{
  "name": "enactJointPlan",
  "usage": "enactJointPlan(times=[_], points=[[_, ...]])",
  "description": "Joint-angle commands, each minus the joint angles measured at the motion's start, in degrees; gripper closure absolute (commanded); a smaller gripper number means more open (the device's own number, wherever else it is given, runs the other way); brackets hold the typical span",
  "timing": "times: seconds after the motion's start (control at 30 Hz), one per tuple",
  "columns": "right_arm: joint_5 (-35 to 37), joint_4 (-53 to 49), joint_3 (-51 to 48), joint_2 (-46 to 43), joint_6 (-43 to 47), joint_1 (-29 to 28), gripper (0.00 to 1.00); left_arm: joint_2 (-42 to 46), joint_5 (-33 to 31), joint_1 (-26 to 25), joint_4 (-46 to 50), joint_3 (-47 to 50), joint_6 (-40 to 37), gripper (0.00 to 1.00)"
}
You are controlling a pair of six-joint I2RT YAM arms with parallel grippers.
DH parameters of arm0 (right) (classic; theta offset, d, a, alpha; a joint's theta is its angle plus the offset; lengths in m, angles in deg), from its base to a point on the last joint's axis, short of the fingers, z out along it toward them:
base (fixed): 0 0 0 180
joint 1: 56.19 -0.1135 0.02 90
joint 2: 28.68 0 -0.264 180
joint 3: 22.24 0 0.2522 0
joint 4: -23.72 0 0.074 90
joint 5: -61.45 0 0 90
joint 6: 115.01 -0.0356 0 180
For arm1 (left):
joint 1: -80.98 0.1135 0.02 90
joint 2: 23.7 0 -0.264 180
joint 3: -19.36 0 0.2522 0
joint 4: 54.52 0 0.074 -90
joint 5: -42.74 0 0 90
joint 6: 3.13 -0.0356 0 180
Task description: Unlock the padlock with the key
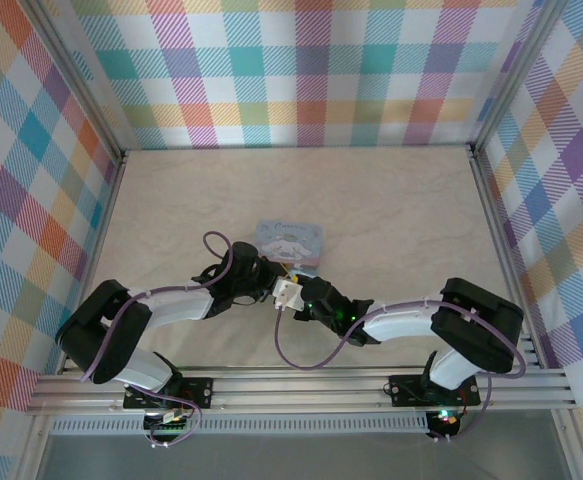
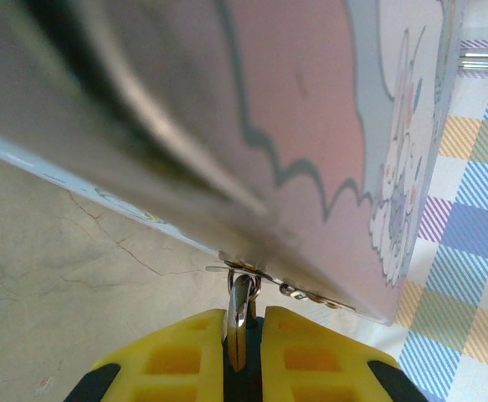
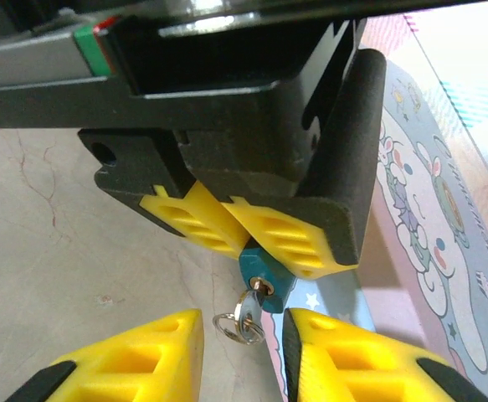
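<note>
Padlock (image 3: 260, 275) looks light and rigid, clenched in our left gripper (image 3: 245, 237); our parted right gripper (image 3: 242, 345) should pinch the key (image 3: 245, 316).

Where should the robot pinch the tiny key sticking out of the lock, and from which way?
Pinch the key by its head, the silvery end sticking out of the padlock where its ring hangs. Come from the end facing away from the lock, in line with the key, one jaw either side. The left gripper clamps the padlock body, so only that end is free.
</note>
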Motion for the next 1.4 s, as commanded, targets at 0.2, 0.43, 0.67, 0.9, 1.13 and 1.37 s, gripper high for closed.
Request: enactJointPlan(times=[0.2, 0.43, 0.67, 0.9, 1.13, 1.37], points=[[1.6, 4.1, 0.0, 1.9, -2.0, -0.4, 0.75, 1.9, 0.5, -0.9, -0.6, -1.1, 0.7, 1.00], [2.3, 4.7, -0.1, 2.3, -2.8, -0.4, 0.84, 1.9, 0.5, -0.9, -0.4, -1.1, 0.7, 1.00], [2.9, 5.2, -0.3, 2.8, -3.8, -0.4, 0.92, 1.9, 0.5, -0.9, -0.4, -1.1, 0.7, 1.00], [4.1, 5.5, 0.0, 3.4, -5.6, -0.4, 0.99, 1.7, 0.5, -1.0, -0.4, -1.2, 0.7, 1.00], [6.2, 6.5, 0.3, 3.9, -8.9, -0.4, 1.00, 1.6, 0.6, -0.9, -0.4, -1.3, 0.7, 1.00], [6.6, 6.5, 0.3, 3.7, -13.8, -0.4, 1.00, 1.4, 0.5, -1.0, -0.3, -1.4, 0.7, 1.00]])
